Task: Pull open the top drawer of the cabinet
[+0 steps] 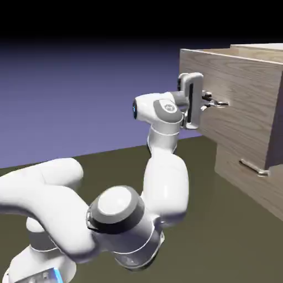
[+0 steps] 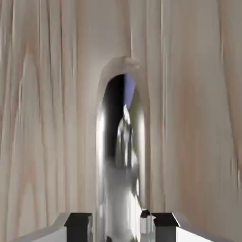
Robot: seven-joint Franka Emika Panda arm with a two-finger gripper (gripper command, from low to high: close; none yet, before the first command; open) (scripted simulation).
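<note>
Light grey-beige wood grain covers the boxy cabinet (image 1: 251,166) standing at the right of the exterior view, and its upper wood-grain drawer front, the top drawer (image 1: 243,105), projects well forward of the lower drawer front (image 1: 249,182), so it is judged already drawn out a good way. The slim silver bar handle (image 1: 216,102) of the top drawer is clamped between the fingers of the white two-finger gripper (image 1: 209,101), which points level at the drawer face; in the hand view the polished bar (image 2: 120,156) runs up the frame between the two small grey fingertips (image 2: 78,222), filling the gap, with wood grain behind it. The handle looks rigid and smooth, so it may slip along its length under a skewed pull; the hold sits near the bar's middle, which is judged the proper place for a straight draw. The drawer itself is judged stiff and moderately heavy, sliding on its runners rather than lifting. The drawer's interior is only glimpsed along its top edge; whether it holds anything cannot be told. The lower handle (image 1: 254,167) is untouched.
</note>
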